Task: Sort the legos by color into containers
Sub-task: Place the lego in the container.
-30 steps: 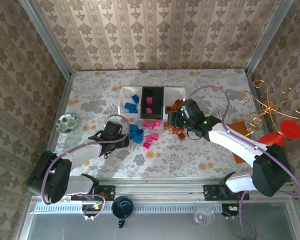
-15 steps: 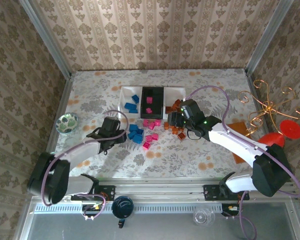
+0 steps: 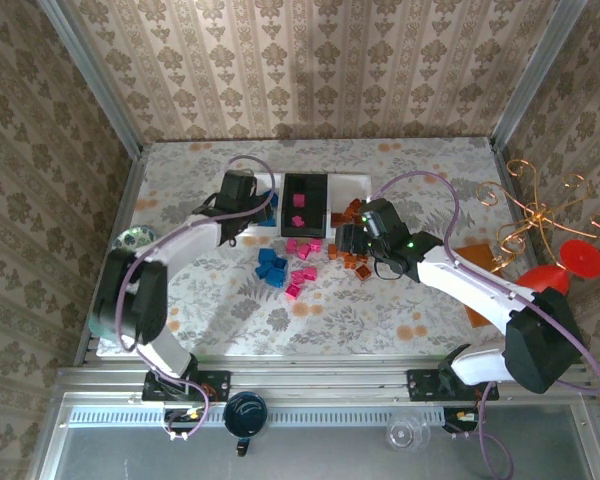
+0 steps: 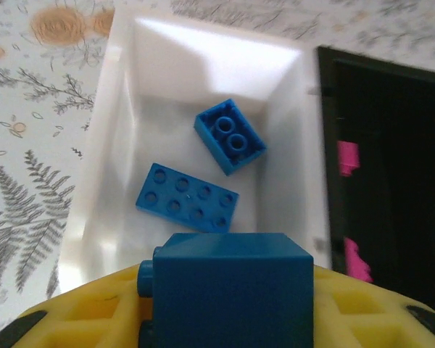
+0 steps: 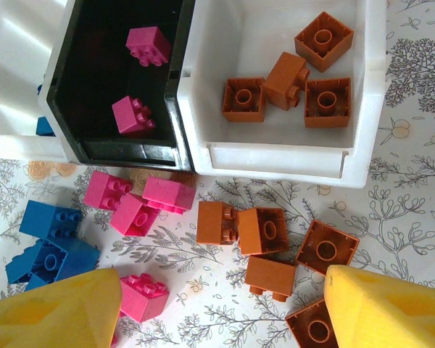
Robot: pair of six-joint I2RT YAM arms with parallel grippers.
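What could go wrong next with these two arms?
The left end effector holds a blue brick over the near rim of the left white tray; released here, it might clip the rim and bounce out. The right end effector hangs open over crowded orange-brown bricks, so closing could catch two or scatter neighbours.

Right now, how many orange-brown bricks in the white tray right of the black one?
4 orange-brown bricks in that white tray: one far-right, one tilted mid-tray, one near-left, one near-right. Tray's far end is cropped; more may hide.

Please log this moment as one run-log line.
left gripper: holding blue brick over left white tray | right gripper: open above orange-brown bricks
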